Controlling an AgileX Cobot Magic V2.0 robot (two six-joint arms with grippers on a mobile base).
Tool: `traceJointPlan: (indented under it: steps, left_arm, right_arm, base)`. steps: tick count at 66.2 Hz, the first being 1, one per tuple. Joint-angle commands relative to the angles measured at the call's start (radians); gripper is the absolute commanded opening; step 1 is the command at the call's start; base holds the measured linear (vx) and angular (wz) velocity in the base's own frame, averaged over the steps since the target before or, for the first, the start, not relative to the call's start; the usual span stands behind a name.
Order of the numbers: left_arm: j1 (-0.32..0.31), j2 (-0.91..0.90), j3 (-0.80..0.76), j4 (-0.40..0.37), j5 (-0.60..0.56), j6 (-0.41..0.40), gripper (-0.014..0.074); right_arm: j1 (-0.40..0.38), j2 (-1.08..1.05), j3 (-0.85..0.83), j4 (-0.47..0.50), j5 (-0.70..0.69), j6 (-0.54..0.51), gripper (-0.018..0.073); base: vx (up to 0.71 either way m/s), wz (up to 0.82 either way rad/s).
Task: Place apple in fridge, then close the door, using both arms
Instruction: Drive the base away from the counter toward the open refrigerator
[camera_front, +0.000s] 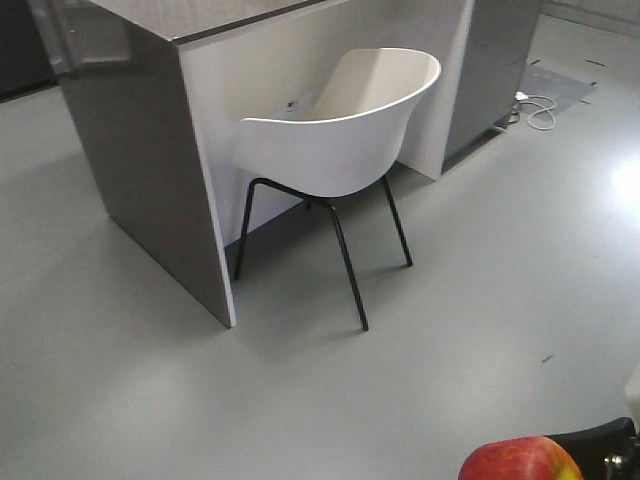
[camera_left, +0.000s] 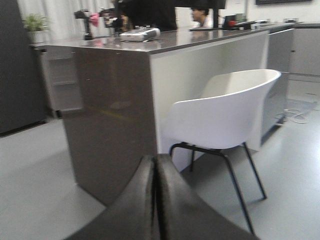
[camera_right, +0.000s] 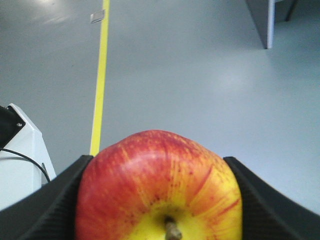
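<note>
The red apple (camera_right: 159, 187) with a yellow patch round its stem sits between the black fingers (camera_right: 50, 205) of my right gripper (camera_right: 159, 200), which is shut on it. The apple also shows at the bottom right of the front view (camera_front: 520, 460), with part of the right gripper beside it. My left gripper (camera_left: 156, 165) is shut with nothing between its fingers; they press together and point toward a counter block. The fridge and its door are out of view.
A dark grey counter block (camera_front: 150, 150) with a white inner side stands ahead, with a white shell chair (camera_front: 340, 140) on black legs in front of it. A yellow floor line (camera_right: 100, 75) runs below my right gripper. A white cable (camera_front: 535, 108) lies at the far right.
</note>
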Motion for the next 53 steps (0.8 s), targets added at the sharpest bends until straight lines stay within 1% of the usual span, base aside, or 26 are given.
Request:
traceJointPlan:
  steps: [1, 26, 53]
  left_arm:
    - [-0.009, -0.014, -0.017, -0.001, -0.076, -0.011, -0.0006]
    - [-0.009, -0.014, -0.017, -0.001, -0.076, -0.011, -0.0006]
    - [-0.009, -0.014, -0.017, -0.001, -0.076, -0.011, -0.0006]
  right_arm:
    - [0.001, 0.001, -0.028, 0.042, -0.039, -0.012, 0.0204]
    - [0.001, 0.001, -0.028, 0.042, -0.039, -0.012, 0.0204]
    - [0.001, 0.001, -0.028, 0.042, -0.038, -0.012, 0.0204]
  base:
    - [-0.03, 0.53]
    - [-0.03, 0.55]
    - [0.00, 0.45]
